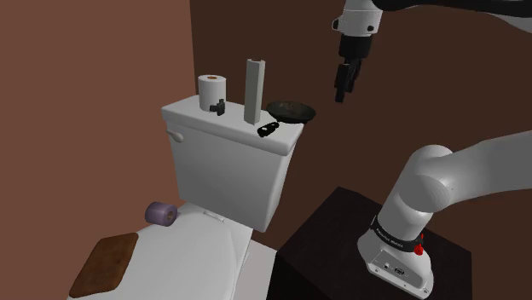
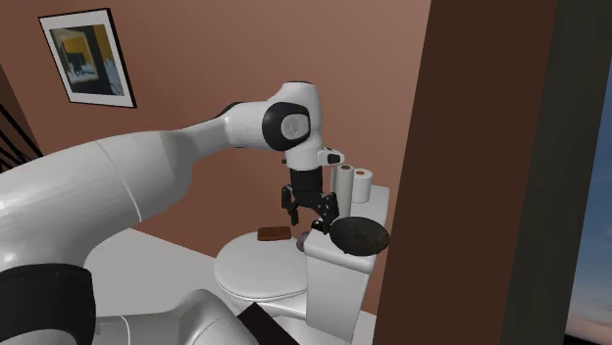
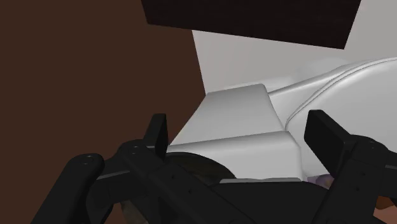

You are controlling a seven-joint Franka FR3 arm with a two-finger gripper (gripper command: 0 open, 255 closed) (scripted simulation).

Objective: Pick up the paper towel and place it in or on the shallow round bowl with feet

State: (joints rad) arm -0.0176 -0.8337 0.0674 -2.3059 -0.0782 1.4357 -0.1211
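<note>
Black spread-fingered gripper [image 3: 242,132] near dark round bowl [image 1: 290,110] on white tank [image 1: 223,147]

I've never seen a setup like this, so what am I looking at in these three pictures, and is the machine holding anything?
It is a white robot arm on a box, in a simulated bathroom. One picture looks from beside its stand, one from another spot, one from the hand. On the toilet tank's lid stand a short white roll, a taller grey block and a dark shallow bowl. The black gripper hangs near the bowl, fingers apart, holding nothing.
</note>
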